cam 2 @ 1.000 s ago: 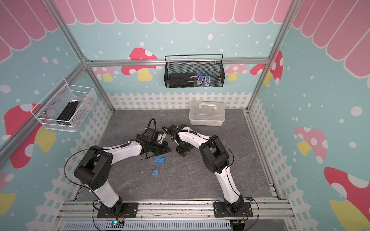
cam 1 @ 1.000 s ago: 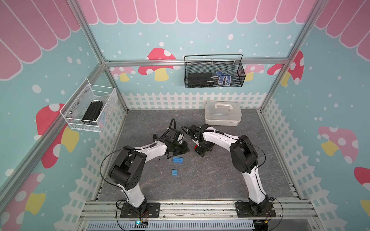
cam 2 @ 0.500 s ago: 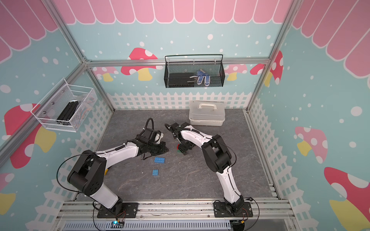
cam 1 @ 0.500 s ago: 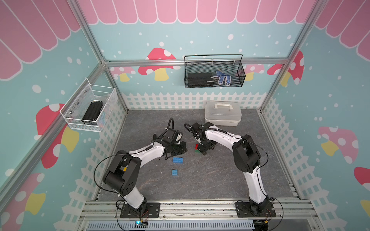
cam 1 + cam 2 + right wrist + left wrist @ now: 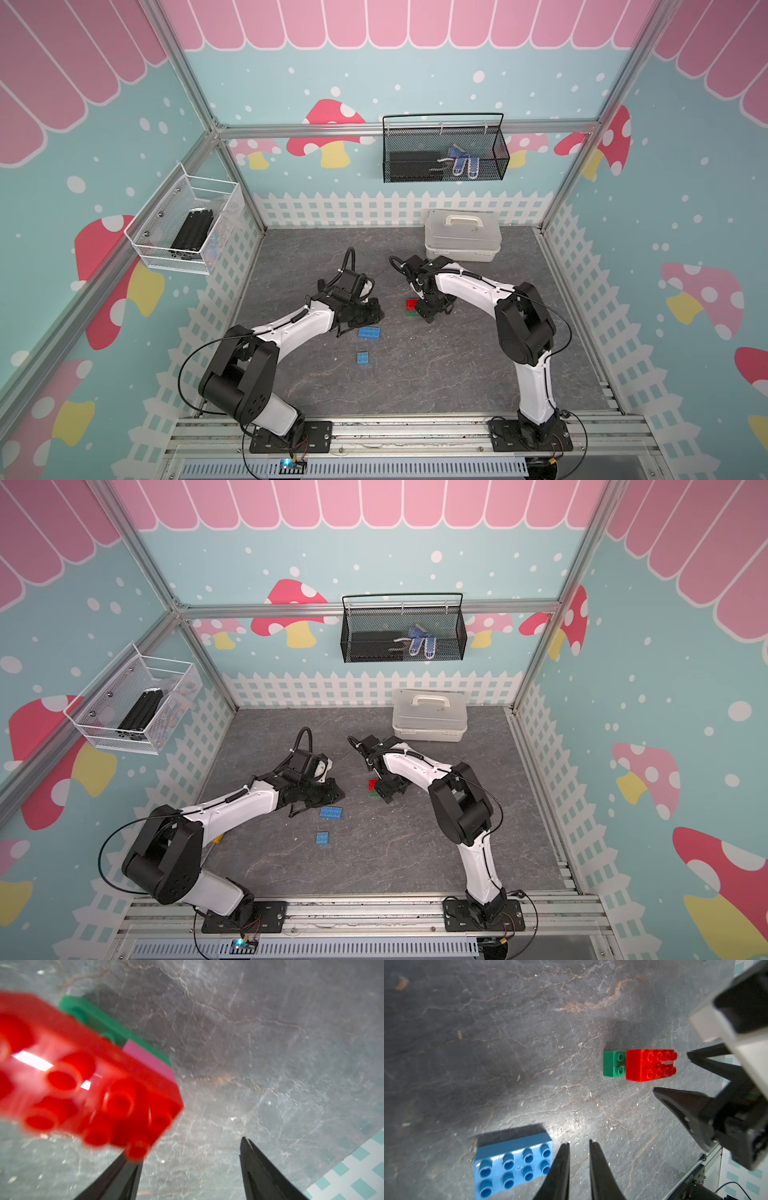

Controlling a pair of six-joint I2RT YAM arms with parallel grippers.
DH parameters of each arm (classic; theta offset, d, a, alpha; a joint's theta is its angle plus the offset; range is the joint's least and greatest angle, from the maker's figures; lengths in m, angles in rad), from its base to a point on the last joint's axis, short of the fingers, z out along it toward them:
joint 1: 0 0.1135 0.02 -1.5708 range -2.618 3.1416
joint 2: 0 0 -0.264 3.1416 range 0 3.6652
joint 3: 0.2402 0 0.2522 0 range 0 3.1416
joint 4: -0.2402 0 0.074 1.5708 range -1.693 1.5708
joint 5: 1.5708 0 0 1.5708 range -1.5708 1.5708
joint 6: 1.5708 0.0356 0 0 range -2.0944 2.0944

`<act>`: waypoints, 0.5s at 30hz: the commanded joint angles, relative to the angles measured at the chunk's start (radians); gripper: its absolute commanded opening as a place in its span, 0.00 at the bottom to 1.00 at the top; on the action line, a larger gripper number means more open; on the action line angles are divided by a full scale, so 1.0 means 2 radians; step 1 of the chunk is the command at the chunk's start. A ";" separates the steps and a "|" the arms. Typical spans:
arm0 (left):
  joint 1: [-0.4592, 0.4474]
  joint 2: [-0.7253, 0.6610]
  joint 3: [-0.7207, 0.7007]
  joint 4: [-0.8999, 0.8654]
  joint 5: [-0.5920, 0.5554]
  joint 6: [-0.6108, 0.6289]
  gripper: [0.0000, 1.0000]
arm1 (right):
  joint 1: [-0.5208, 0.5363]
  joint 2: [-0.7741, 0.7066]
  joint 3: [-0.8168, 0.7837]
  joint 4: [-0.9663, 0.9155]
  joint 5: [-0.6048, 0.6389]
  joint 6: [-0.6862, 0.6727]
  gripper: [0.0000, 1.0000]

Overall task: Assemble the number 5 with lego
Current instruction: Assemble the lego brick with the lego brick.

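Looking down at the grey floor (image 5: 415,382), the number 5 (image 5: 412,305) is only part built — it sits about mid-floor, with the green brick (image 5: 613,1064) flat on the ground, the pink brick (image 5: 149,1059) on top of it and the red brick (image 5: 648,1066) on top of that, studs up. The red one is in line above the green, with the pink under just one end and a gap over the green's bare studs at the other. The right claw (image 5: 187,1149) is right at it with its fingers spread wide, holding nothing. From the left wrist camera its two tips sit around the end of the red brick away from those bare green studs, one just off the end and one just beside the long side, and I can't tell whether either actually touches. The right wrist shot is pretty blurry up close. The left claw (image 5: 579,1142) is close to the floor with its fingers only a crack apart and bare floor showing between them, so it's got nothing either. The long blue brick (image 5: 512,1165) lies flat, studs up, just beside its tips. The short blue brick (image 5: 362,358) is loose too, a bit nearer the front rail (image 5: 415,434), apart from the long one in both top views. Over by the back wall (image 5: 332,195) there's a white box (image 5: 461,241) with a handle — well away from the bricks.
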 commanded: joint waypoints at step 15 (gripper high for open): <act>-0.010 -0.094 -0.047 -0.147 -0.075 0.030 0.54 | 0.000 -0.163 -0.150 0.097 -0.068 0.136 0.72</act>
